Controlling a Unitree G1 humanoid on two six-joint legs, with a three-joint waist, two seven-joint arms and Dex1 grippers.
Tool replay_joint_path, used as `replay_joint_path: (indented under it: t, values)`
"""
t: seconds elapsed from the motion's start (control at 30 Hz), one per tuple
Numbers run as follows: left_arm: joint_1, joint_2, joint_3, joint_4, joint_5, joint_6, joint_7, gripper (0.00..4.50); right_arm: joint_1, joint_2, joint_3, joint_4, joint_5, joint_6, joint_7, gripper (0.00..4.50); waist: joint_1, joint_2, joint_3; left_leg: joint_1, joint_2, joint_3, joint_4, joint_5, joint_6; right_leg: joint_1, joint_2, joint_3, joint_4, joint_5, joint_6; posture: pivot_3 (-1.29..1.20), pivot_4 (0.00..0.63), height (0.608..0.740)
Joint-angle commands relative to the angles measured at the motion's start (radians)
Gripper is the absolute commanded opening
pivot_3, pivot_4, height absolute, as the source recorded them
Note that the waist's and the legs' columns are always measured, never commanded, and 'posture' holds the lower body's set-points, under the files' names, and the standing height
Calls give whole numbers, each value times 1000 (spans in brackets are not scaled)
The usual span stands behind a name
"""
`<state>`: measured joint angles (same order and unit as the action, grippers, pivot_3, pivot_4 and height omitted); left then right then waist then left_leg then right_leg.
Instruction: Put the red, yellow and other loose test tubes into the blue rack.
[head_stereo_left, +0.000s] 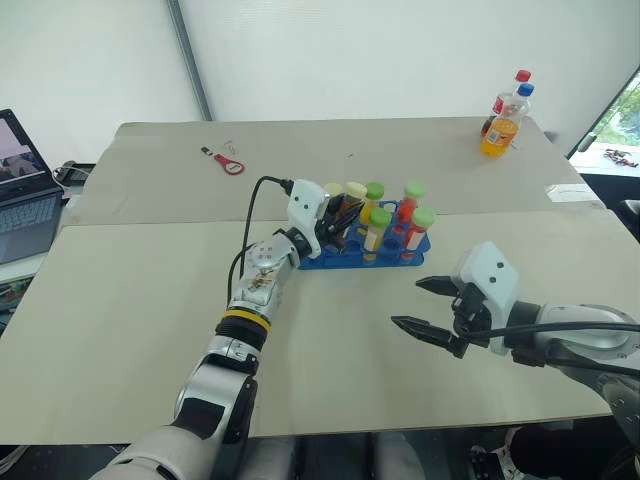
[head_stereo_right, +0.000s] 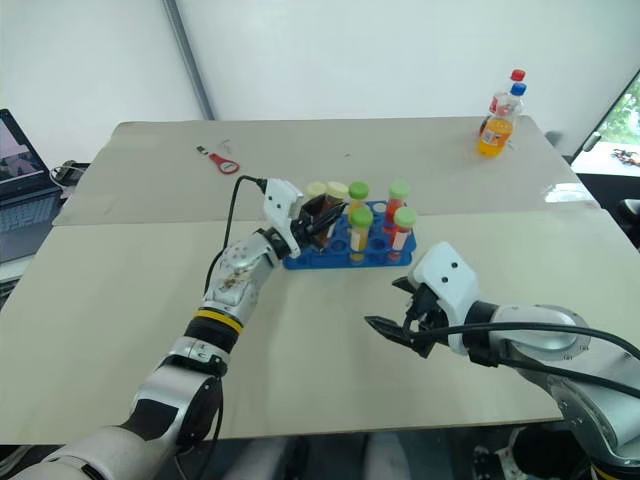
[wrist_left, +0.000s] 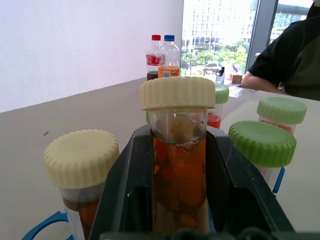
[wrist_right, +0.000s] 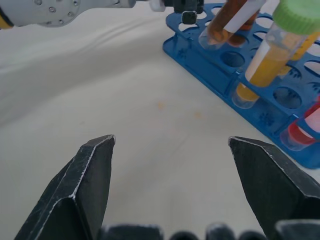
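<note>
The blue rack (head_stereo_left: 415, 247) stands mid-table and holds several capped test tubes, some with green caps (head_stereo_left: 423, 216) over yellow or red contents. My left gripper (head_stereo_left: 340, 222) is shut on a cream-capped tube (wrist_left: 177, 150) of brown-orange liquid. That tube (wrist_right: 225, 20) is tilted, with its lower end at a hole at the rack's left end. A second cream-capped tube (wrist_left: 81, 157) stands beside it. My right gripper (head_stereo_left: 407, 302) hovers open over bare table in front of the rack's right end, and its fingers (wrist_right: 97, 165) have nothing between them.
Two drink bottles (head_stereo_left: 505, 115) stand at the far right of the table. A small red tool (head_stereo_left: 228, 163) lies at the far left and a laptop (head_stereo_left: 20, 185) sits off the left edge. A person's arm (wrist_left: 290, 55) rests beyond the rack.
</note>
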<state>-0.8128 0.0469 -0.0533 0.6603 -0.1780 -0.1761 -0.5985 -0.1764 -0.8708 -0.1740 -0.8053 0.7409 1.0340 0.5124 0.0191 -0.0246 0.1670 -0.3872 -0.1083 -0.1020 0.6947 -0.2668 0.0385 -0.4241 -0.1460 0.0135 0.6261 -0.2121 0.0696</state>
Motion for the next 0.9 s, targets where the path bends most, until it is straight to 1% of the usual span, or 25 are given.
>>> replay_joint_path:
  t: [0.03,0.37,0.53,0.7,0.77,0.8,0.83,0.87,0.9]
  values:
    - [12,-10,7,18,23,-29,34,889,-25,17,-20,-3,-18,-16,-40,4042,1,0,0,0,0,0,0,0,0,0,0,0,0,0,0,0,150,740]
    - [125,-18,-12,-99,46,-46,78,889,-84,73,-25,28,-33,-10,-112,4042,-5,0,0,1,0,0,0,0,0,0,0,0,1,0,0,0,150,740]
    - [188,-9,-25,-160,57,-40,90,889,-97,81,-21,32,-31,-4,-122,4042,-7,1,-1,2,0,1,0,0,0,0,0,1,1,0,0,0,150,740]
    - [218,4,-28,-186,76,-19,123,888,-111,84,-14,39,-28,-3,-126,4042,-7,1,-1,2,0,1,0,-1,2,0,0,1,0,0,0,0,150,740]
    - [228,13,-29,-199,76,-18,119,1916,-113,86,-13,42,-28,-2,-128,4042,-7,1,-1,2,0,1,0,-1,2,1,0,1,0,0,0,0,150,740]
    - [234,21,-34,-212,74,-22,103,2303,-113,86,-13,43,-29,-2,-128,4042,-9,1,-2,2,0,1,-1,-1,2,1,0,1,0,0,0,0,150,740]
    - [240,27,-37,-224,70,-19,91,2897,-113,87,-13,45,-30,-3,-128,4042,-9,1,-2,3,0,1,-1,-2,3,0,0,1,1,0,0,0,150,740]
    - [250,44,-42,-244,72,-17,75,3208,-111,86,-12,48,-33,-6,-126,4042,-9,1,-3,2,0,1,-1,-2,3,0,0,1,1,0,0,0,150,740]
    - [257,57,-45,-258,74,-15,67,3736,-110,86,-11,51,-35,-9,-124,4042,-8,1,-3,1,0,1,-1,-2,3,-1,1,1,1,0,0,0,150,740]
